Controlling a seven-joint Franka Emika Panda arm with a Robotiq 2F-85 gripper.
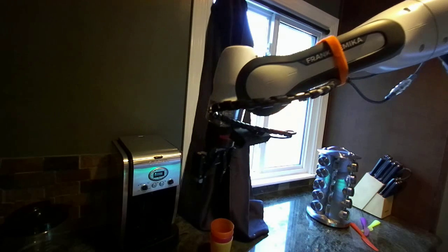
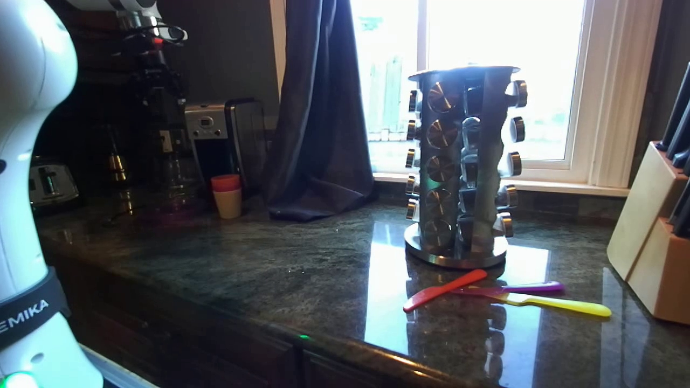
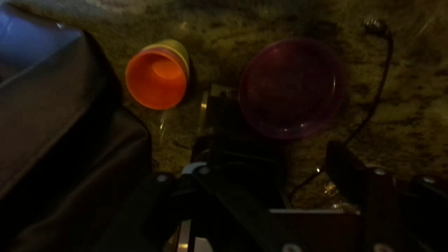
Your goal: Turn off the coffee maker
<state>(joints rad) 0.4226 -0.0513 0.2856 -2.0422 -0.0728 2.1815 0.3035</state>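
The coffee maker (image 1: 156, 166) stands against the wall, dark with a brushed-steel front. Its small display (image 1: 159, 174) glows, with knobs and buttons (image 1: 161, 183) below. It also shows in an exterior view (image 2: 207, 119), behind the stacked cups. My gripper (image 1: 213, 175) points down in front of the curtain, right of the coffee maker in that view. In an exterior view the gripper (image 2: 163, 99) hangs left of the coffee maker's top, apart from it in the picture. In the dark wrist view the fingers (image 3: 273, 154) look spread with nothing between them. The coffee maker's outline is unclear there.
Stacked orange and yellow cups (image 3: 156, 78) and a purple dish (image 3: 292, 87) sit on the counter below, beside a dark cable (image 3: 383, 80). A dark curtain (image 1: 241, 196) hangs beside the gripper. A spice rack (image 2: 458, 161), plastic knives (image 2: 566, 304) and knife block (image 1: 369, 192) stand farther right.
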